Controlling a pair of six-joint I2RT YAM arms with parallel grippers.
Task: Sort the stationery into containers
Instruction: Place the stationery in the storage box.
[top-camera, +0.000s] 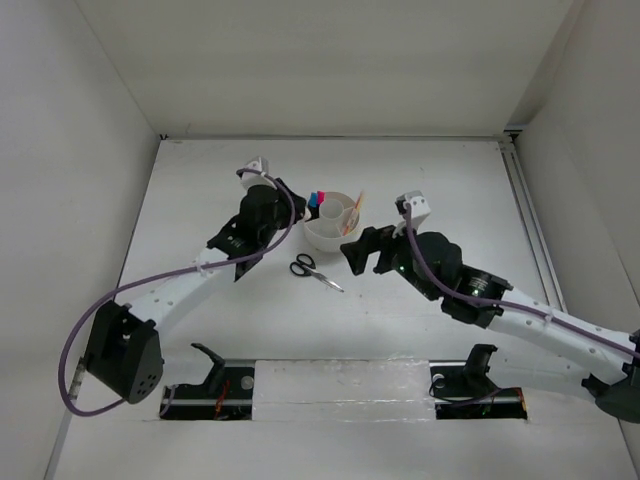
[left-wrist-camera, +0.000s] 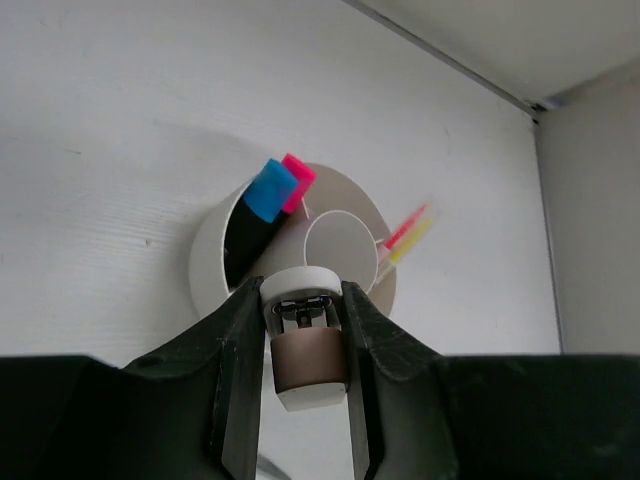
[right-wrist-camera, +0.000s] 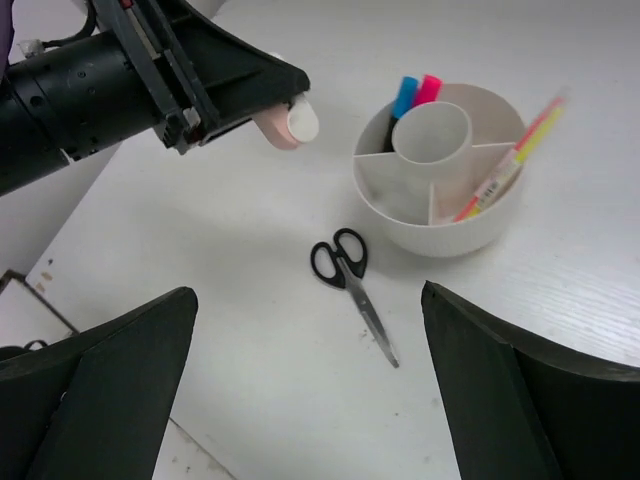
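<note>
Stapler (left-wrist-camera: 308, 360), pinkish, was clamped in my left gripper (left-wrist-camera: 305, 300) close to white tub (left-wrist-camera: 215, 265); my right gripper (right-wrist-camera: 308, 298) hung spread wide over scissors (right-wrist-camera: 356, 288) lying beside tub.

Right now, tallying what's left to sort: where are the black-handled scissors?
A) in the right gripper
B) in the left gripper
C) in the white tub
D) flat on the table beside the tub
D: the black-handled scissors lie flat on the table near the white tub, apart from it; the left gripper holds a pinkish stapler.
</note>
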